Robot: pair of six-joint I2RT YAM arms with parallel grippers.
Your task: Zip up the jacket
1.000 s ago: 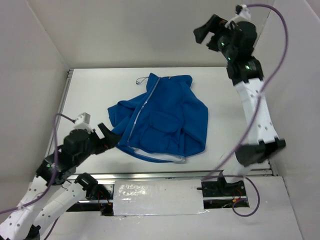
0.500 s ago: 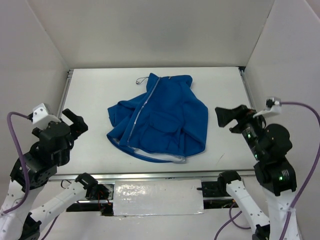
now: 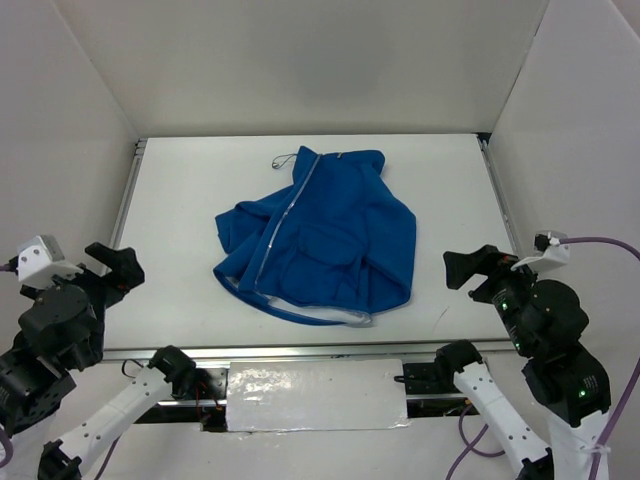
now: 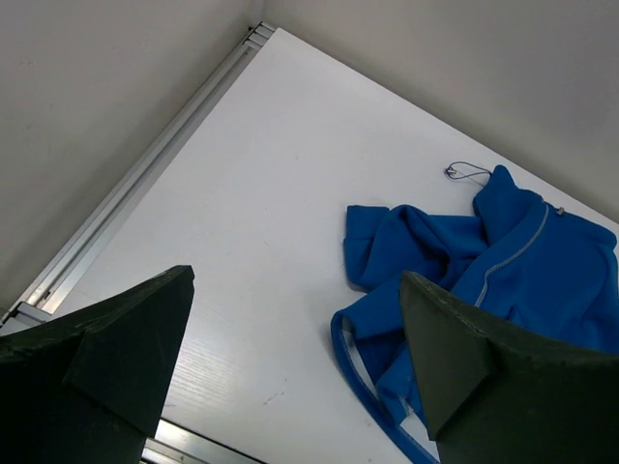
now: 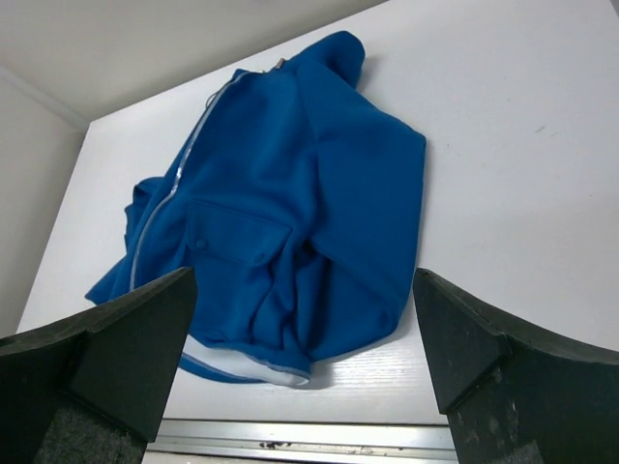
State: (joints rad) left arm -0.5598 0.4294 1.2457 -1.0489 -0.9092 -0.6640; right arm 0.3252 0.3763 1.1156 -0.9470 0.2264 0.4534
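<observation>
The royal-blue fleece jacket [image 3: 330, 235] lies crumpled in the middle of the white table, collar toward the back. Its silver-grey zipper [image 3: 285, 215] runs down the left side, and the pale hem lining shows at the front. The jacket also shows in the left wrist view [image 4: 542, 280] and the right wrist view [image 5: 300, 184]. My left gripper [image 3: 112, 268] is open and empty, held above the near-left table edge, well left of the jacket. My right gripper [image 3: 470, 270] is open and empty above the near-right edge, right of the jacket.
A thin cord loop [image 3: 283, 160] lies by the collar. Aluminium rails run along the table's left edge [image 3: 128, 195] and front edge [image 3: 300, 350]. White walls close in the left, back and right sides. A taped panel [image 3: 315, 395] sits between the arm bases.
My left gripper has drawn back from the jacket's lower-left hem to the near-left edge. My right arm has swung down from high at the far right to the near right. The jacket has not moved.
</observation>
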